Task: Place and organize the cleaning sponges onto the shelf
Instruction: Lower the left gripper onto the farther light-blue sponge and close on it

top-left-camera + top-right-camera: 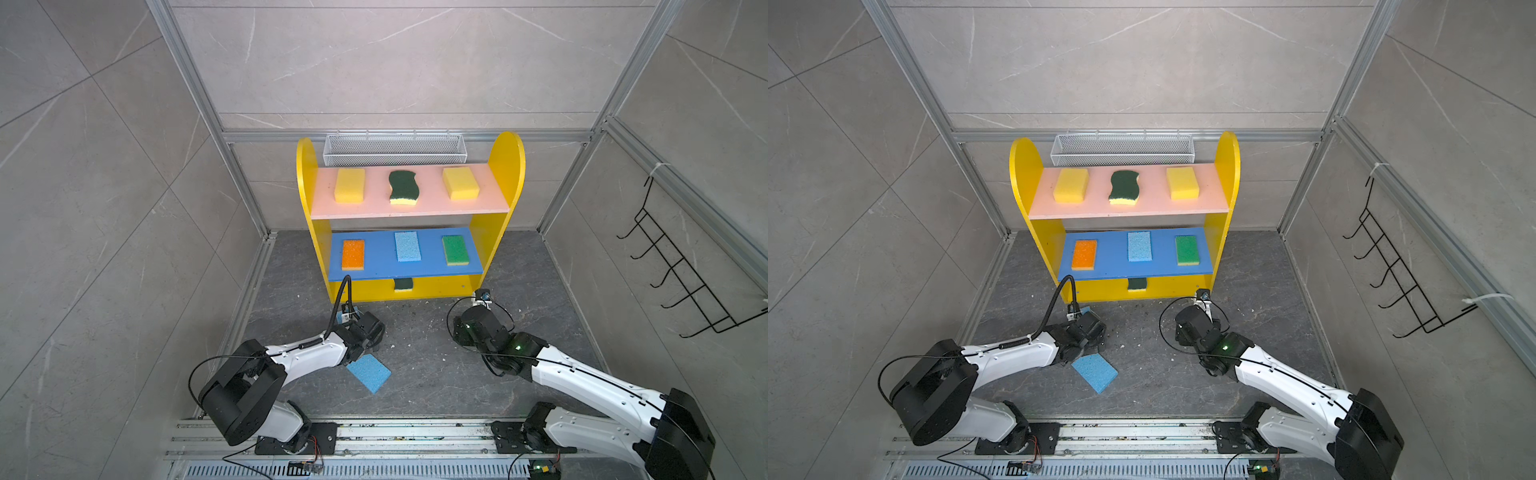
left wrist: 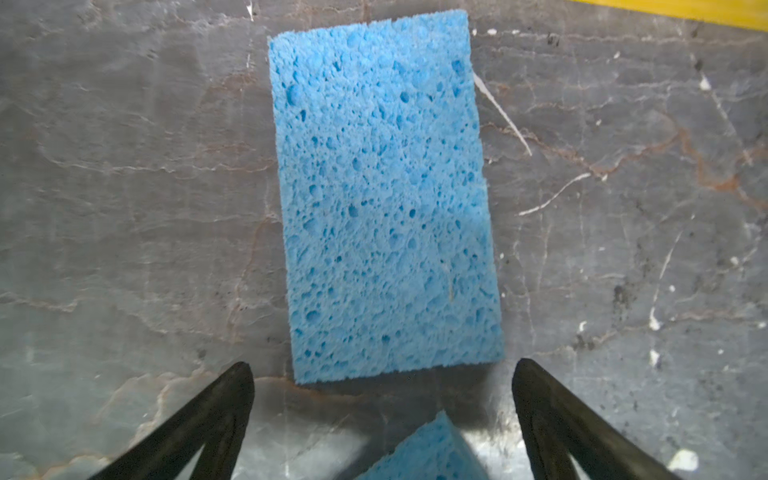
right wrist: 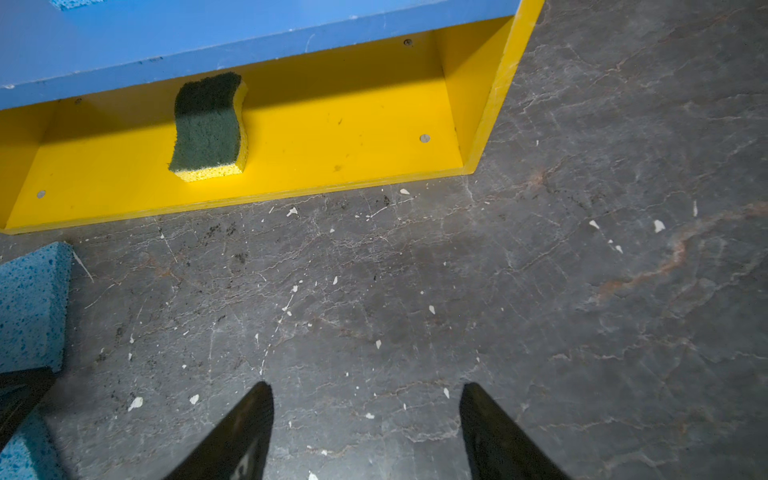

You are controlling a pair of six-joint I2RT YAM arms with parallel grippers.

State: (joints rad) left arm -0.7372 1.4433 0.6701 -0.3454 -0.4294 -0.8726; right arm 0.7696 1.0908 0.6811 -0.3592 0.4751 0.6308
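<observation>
On the yellow base (image 3: 332,137) sits one wavy scourer (image 3: 208,124).

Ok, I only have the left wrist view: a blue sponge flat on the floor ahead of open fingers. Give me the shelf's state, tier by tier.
Observer: Pink upper board, left to right in a top view: left yellow sponge, wavy scourer, right yellow sponge.
Operator: Go on, middle tier.
Observer: Blue middle board: orange sponge, light blue sponge, green sponge, lying apart in a row.
Operator: Now the base.
Observer: Yellow base: a second wavy scourer near its middle. The right wrist view shows bare board on either side of it.
</observation>
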